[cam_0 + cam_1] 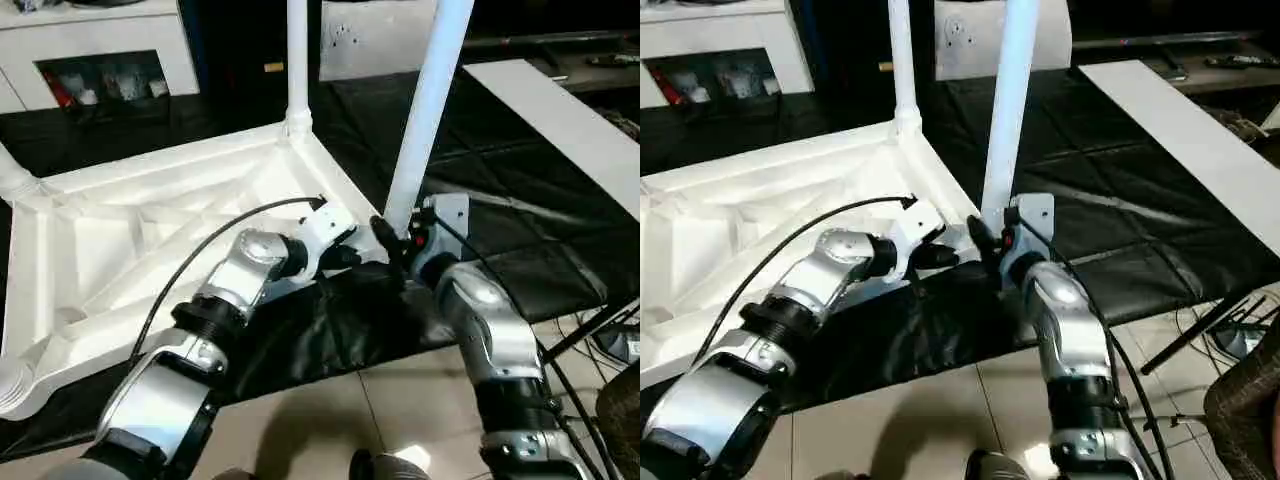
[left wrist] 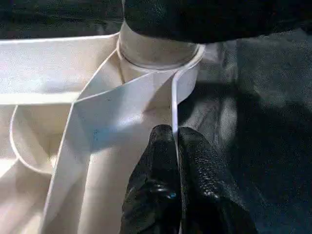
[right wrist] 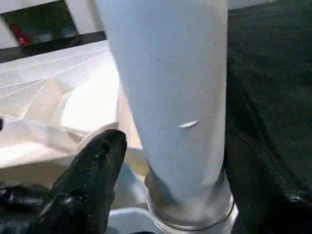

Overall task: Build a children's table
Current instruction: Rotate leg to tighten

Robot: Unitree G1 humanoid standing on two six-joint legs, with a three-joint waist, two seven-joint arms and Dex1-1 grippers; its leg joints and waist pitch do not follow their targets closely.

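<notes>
Silver forearms (image 1: pixel 180 380) reach over the near floor tiles to the upturned children's table (image 1: pixel 150 230), which lies on a black sheet (image 1: pixel 500 180). On the left, the left gripper (image 2: pixel 174 146) is pinched on the table's thin rim by the near right corner socket. One leg (image 1: pixel 297 60) stands at the far corner. Further right, the right gripper (image 1: pixel 392 242) grasps the base of another leg (image 1: pixel 430 100), upright in that near socket

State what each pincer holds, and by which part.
Left pincer pinches the tabletop's thin edge wall beside the corner socket. Right pincer straddles the leg near its base.
</notes>
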